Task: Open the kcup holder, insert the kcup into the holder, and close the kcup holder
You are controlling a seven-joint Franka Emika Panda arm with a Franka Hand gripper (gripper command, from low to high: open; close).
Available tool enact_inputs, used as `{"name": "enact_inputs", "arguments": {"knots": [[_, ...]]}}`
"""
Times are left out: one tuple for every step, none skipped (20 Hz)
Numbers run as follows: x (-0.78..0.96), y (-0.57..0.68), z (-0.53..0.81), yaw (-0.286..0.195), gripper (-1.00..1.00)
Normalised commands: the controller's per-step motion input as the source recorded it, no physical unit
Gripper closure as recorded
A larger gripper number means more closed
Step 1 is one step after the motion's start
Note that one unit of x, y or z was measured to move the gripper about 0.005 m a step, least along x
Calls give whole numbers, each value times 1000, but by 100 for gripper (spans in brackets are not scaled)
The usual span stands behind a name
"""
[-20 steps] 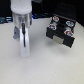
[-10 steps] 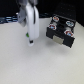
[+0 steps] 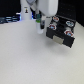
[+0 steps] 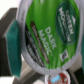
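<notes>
One kcup (image 4: 47,35) sits clamped in the gripper (image 3: 41,27), green top filling the wrist view. Kcup holder (image 3: 61,32) lies just beside and below the pincer; a free slot should be lined up squarely before lowering.

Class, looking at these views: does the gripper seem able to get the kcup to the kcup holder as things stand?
Probably yes. The gripper hangs just beside the kcup holder, nothing stands between them, and the kcup fills the wrist view, apparently held.

Bare table (image 3: 25,57) beside kcup holder (image 3: 61,31)
</notes>
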Motion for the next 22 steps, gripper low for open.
{"name": "enact_inputs", "arguments": {"knots": [[316,669,605,15,100],[266,689,549,8,100],[279,703,513,8,100],[90,679,423,18,100],[123,665,414,18,100],[110,658,383,15,100],[104,656,342,13,100],[47,656,273,17,100],[0,660,230,18,100],[-19,668,211,16,100],[-43,669,146,14,100],[-9,632,112,24,100],[9,627,134,34,100],[7,607,183,46,100],[16,606,170,49,100],[4,610,132,44,100],[13,609,114,46,100],[22,614,103,46,100],[10,617,61,44,100],[12,619,40,45,100],[3,614,29,50,100],[1,605,23,55,100]]}}
